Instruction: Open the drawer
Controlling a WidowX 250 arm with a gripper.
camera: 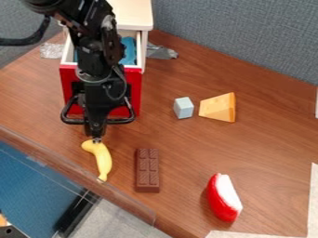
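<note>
We judge pull is done: drawer (69, 88) stands open, blue thing (129, 50) inside. Next move calls for lifting tool (96, 139) clear and stopping (unless we want drawer wider). Tool looks clenched, on nothing we can make out, tips by upper end of banana (102, 160); contact, we cannot tell. Drawer juts from cabinet (133, 16), behind tool, partly hidden by arm (93, 60).
</note>
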